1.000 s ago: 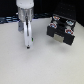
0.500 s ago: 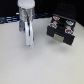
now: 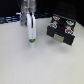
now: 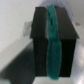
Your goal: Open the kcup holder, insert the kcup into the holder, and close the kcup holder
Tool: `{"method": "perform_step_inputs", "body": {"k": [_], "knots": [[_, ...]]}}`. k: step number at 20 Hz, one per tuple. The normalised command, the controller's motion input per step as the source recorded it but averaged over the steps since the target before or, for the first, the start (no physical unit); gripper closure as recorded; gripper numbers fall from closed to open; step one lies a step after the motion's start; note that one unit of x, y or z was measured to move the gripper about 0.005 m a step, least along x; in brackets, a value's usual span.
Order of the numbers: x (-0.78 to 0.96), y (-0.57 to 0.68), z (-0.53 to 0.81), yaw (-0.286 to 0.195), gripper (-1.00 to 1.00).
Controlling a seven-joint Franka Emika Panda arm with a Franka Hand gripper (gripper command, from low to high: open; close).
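In the exterior view my gripper [image 3: 31, 38] hangs straight down over the white table, with its long white fingers [image 3: 29, 27] ending above the surface. The finger lining shows as a small green patch right at the fingertips. In the wrist view two dark pads [image 4: 41, 37] press on either side of a green band, the finger lining, so the gripper looks shut. The kcup holder [image 3: 62, 31], a black boxy unit with a light handle on its drawer front, stands apart to the exterior view's right. The drawer looks open.
The white table [image 3: 30, 65] spreads toward the front. A dark backdrop [image 3: 10, 20] runs along the far edge behind the arm. The images are blurred and fine detail is lost.
The gripper has shifted slightly toward the exterior view's right and a little higher, with the green lining at its tips. The kcup holder has not moved.
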Motion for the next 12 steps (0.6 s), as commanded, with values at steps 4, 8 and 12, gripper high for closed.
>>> {"method": "perform_step_inputs", "body": {"k": [4, 8, 12], "knots": [[0.14, 0.06, 0.23, -0.023, 1.0], [0.04, 0.01, 0.05, -0.015, -1.0], [-0.04, 0.15, 0.0, -0.003, -1.0]]}}
